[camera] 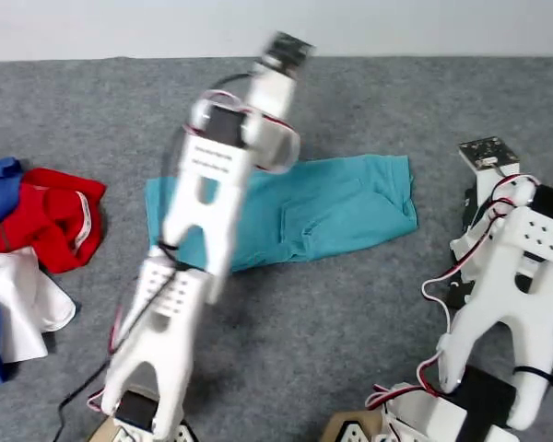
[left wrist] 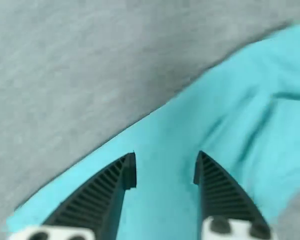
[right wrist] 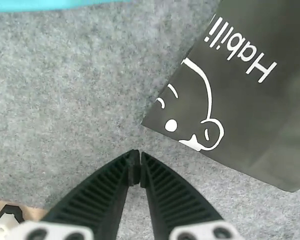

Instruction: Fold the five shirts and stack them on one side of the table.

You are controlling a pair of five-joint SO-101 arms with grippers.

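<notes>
L gripper spread, empty, over teal shirt, R gripper pinched closed, empty, by dark white-lettered sheet

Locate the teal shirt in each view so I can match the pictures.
High view: teal shirt spread mid-table, partly under the left arm.
Left wrist view: directly beneath the open left end effector.
Right wrist view: thin strip at the frame edge, beyond the shut right end effector.
Shared landmark: the gray mat bordering it.

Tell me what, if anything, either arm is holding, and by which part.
Nothing is held. The left gripper is open over the teal shirt; the right gripper is shut, empty.
</notes>
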